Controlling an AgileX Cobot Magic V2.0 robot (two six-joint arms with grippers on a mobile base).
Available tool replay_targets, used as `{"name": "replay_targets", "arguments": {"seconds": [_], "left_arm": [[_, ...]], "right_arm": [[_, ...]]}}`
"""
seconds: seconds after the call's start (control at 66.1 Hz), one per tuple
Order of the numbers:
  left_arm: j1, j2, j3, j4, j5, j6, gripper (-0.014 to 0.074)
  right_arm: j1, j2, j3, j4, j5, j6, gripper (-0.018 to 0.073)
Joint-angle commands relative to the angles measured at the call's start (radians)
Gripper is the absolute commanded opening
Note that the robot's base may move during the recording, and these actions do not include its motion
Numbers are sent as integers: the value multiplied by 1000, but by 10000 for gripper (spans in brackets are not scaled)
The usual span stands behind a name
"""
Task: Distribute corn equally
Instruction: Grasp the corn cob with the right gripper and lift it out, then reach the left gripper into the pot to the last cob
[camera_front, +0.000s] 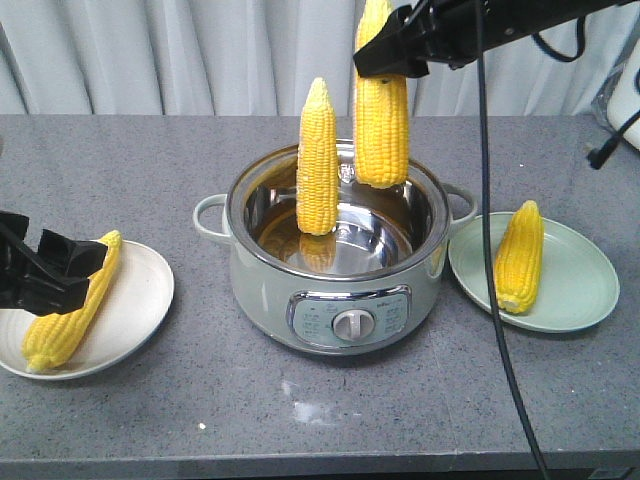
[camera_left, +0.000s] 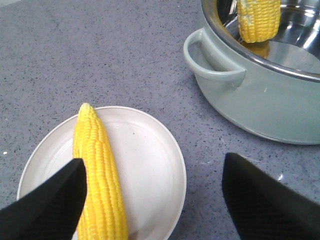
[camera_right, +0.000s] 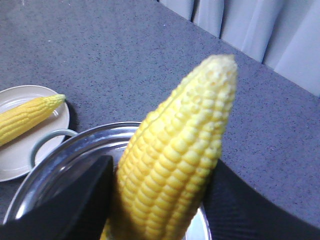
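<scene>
One corn cob (camera_front: 70, 300) lies on the white plate (camera_front: 135, 300) at the left. My left gripper (camera_front: 45, 270) hovers open over its lower end, one finger above the cob (camera_left: 97, 170) and the other out past the plate's rim; the left gripper (camera_left: 154, 160) holds nothing. A second corn cob (camera_front: 317, 160) stands upright inside the pot (camera_front: 260, 290). My right gripper (camera_front: 395, 55) is shut on a third cob (camera_front: 381, 110), hanging upright over the pot's back rim. In the right wrist view that cob (camera_right: 175, 150) fills the right gripper (camera_right: 160, 190). A fourth cob (camera_front: 520, 255) lies on the green plate (camera_front: 580, 290).
The pale green electric pot (camera_left: 260, 100) with side handles and a front dial stands mid-table between the two plates. A black cable (camera_front: 490, 250) hangs from the right arm across the green plate's left edge. Curtains close off the back, and the table's front edge is near.
</scene>
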Motion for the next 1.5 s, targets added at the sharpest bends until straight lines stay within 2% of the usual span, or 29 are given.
{"name": "replay_targets", "arguments": {"seconds": [0.0, 0.121, 0.378, 0.757, 1.12, 1.483], "left_arm": [[-5, -17, -25, 1, -62, 0, 544], [-5, -17, -25, 1, -62, 0, 544], [-5, -17, -25, 1, -62, 0, 544], [-5, -17, -25, 1, -62, 0, 544], [-5, -17, -25, 1, -62, 0, 544], [-5, -17, -25, 1, -74, 0, 544]], "right_arm": [[-5, -89, -12, 37, -18, 25, 204], [-5, -174, 109, 38, -72, 26, 204], [-5, -442, 505, 38, -262, -22, 204], [-5, -809, 927, 41, -388, -29, 204], [-5, -1035, 1141, 49, -390, -30, 204], [-5, -1097, 1160, 52, -386, -30, 204]]}}
